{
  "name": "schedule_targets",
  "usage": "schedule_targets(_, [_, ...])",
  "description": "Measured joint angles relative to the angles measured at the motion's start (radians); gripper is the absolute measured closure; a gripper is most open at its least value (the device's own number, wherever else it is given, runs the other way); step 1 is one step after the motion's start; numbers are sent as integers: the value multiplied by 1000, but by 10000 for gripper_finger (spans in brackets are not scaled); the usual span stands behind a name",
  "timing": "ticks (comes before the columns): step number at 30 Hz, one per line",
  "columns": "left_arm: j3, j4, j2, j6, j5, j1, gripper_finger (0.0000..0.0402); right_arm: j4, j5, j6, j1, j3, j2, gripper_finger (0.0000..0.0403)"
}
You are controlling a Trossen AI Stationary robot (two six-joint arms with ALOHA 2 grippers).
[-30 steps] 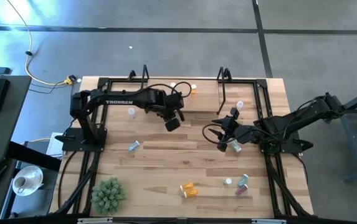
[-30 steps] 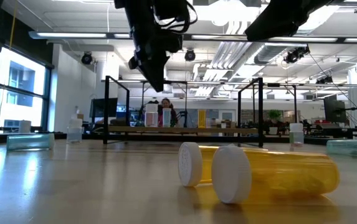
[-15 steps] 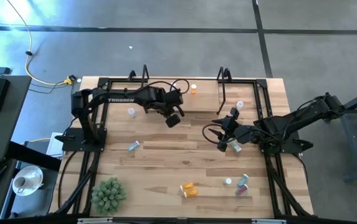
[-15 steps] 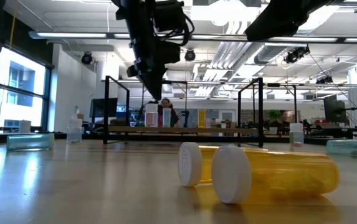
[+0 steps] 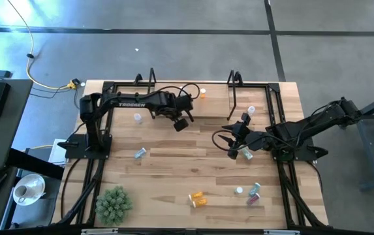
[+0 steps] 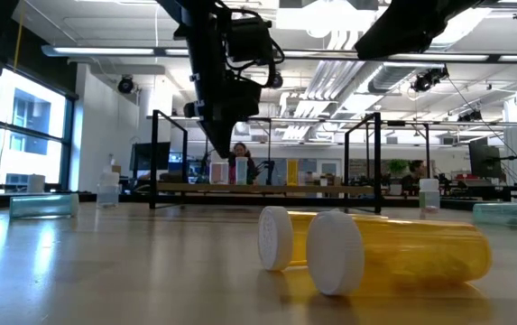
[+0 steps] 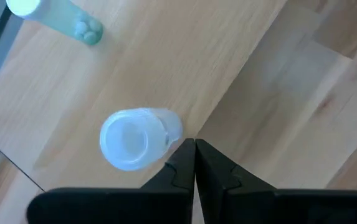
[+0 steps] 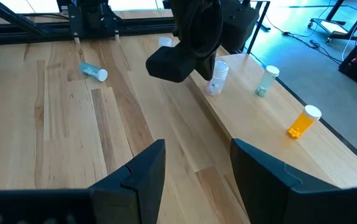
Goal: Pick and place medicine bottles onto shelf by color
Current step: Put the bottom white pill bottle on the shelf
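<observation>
The light-wood shelf (image 8: 247, 118) stands at the table's far middle. On it stand a whitish bottle (image 7: 131, 140), a teal bottle (image 8: 265, 81) and an orange bottle (image 8: 303, 122). My left gripper (image 7: 195, 149) is shut with nothing between its fingers. It points steeply down at the shelf's near edge, right beside the whitish bottle. My right gripper (image 8: 194, 165) hovers open and empty over the table's right half. Two orange bottles (image 6: 375, 253) lie on their sides near the front edge. My left gripper's shut fingertips (image 7: 181, 158) stand beside the top of the whitish bottle (image 7: 171, 132), coming from above and slanting toward the far edge. Whether they touch it, I cannot tell. The bottle stands upright on the shelf.
More bottles lie or stand about the table: a teal one (image 5: 140, 153) left of centre, one (image 5: 245, 154) under my right arm, several (image 5: 252, 192) at the near right. A green spiky plant ball (image 5: 113, 202) sits at the near left. Black frames (image 5: 151, 78) flank the shelf.
My left gripper has gone down and toward the table's far edge, closing in on the shelf and the whitish bottle.
</observation>
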Motion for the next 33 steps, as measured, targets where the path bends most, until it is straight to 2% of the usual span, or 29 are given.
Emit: schedule_targets(33, [0, 17, 0, -1, -50, 191, 401, 0, 0, 0, 0, 0, 0, 231])
